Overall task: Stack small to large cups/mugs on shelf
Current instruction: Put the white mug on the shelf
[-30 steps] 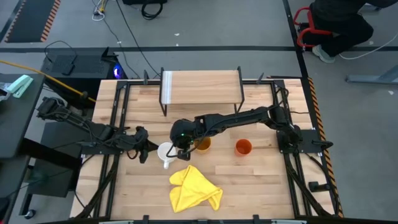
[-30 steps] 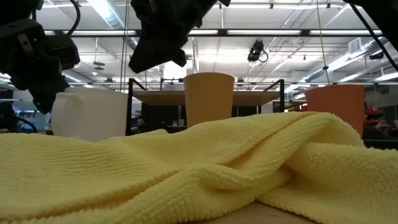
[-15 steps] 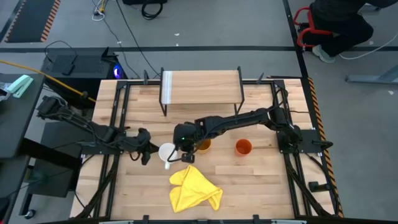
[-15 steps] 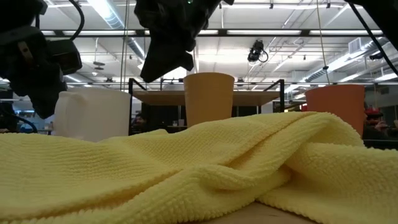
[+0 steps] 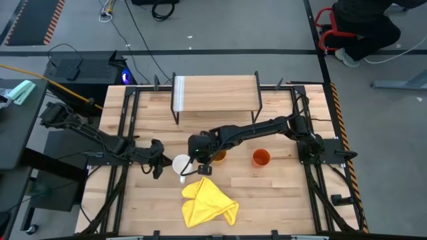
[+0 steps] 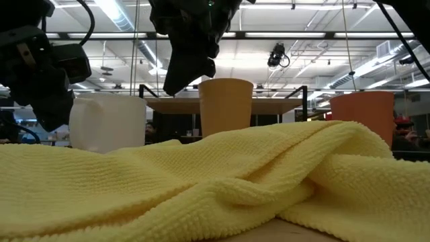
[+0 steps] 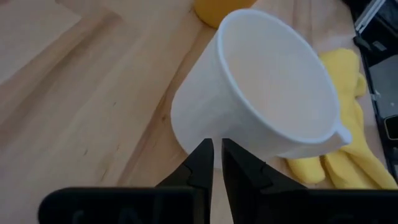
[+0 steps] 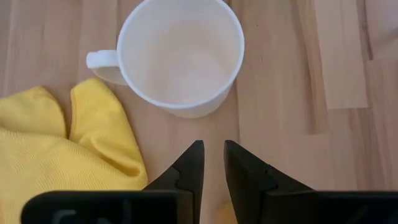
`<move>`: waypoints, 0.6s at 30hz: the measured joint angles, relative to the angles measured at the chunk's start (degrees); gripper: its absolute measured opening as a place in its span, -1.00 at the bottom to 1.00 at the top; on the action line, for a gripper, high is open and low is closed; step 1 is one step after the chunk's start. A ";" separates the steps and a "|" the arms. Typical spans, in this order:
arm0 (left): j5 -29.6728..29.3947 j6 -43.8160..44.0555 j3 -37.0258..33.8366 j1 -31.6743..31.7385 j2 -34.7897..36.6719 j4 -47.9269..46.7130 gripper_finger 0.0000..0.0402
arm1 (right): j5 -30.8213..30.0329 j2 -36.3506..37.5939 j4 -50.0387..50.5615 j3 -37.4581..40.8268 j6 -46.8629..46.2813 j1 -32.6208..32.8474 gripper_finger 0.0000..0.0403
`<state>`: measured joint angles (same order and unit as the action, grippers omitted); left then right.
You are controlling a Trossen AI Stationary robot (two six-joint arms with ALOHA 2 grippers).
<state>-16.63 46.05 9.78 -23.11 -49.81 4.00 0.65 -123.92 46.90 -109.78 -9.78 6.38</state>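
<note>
The white mug point(image 5: 181, 163) point(image 6: 107, 124) stands upright on the table, its handle point(image 8: 99, 60) toward the yellow cloth. My left gripper point(image 5: 157, 167) point(image 7: 216, 144), shut, is at the mug's left side. My right gripper point(image 5: 202, 168) point(image 8: 212, 146) hovers above the table just right of the mug, its fingers a narrow gap apart, touching nothing. The yellow-orange cup point(image 5: 218, 156) point(image 6: 226, 107) stands upright, partly under the right arm. To its right, the red-orange cup point(image 5: 261, 158) point(image 6: 363, 107) also stands upright. The shelf point(image 5: 217, 92) stands on its black legs at the far side. My left gripper pushes the white mug with its shut fingertips against the lower outer wall point(image 7: 198, 132) on the mug's left side. The fingers come slanting down from the table's left. The mug stays upright with its base on the table.
A crumpled yellow cloth point(image 5: 208, 203) point(image 6: 215, 188) lies near the table's near edge, just beyond the mug's handle. Black frame rails point(image 5: 125, 127) run along the table's left and right sides. Bare wood lies between the cups and the shelf.
My left gripper has moved toward the table's right, sliding the white mug a little rightward along the table, still upright. My right gripper has also shifted rightward and slightly toward the near edge, staying just right of the mug.
</note>
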 joint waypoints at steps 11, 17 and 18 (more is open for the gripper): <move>-0.01 -0.27 0.00 0.04 -0.87 2.51 -0.77 | -0.01 0.00 0.90 0.00 0.33 0.89 -0.65; -0.04 -0.44 0.00 0.07 -0.87 3.35 -0.76 | -0.03 0.00 0.87 0.00 0.46 0.91 -0.65; -0.04 -0.63 0.00 0.04 -0.87 3.55 -0.76 | -0.01 0.00 0.87 0.00 0.50 0.91 -0.65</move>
<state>-16.67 45.42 9.78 -23.07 -50.68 7.55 0.64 -123.92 47.77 -109.78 -9.28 7.29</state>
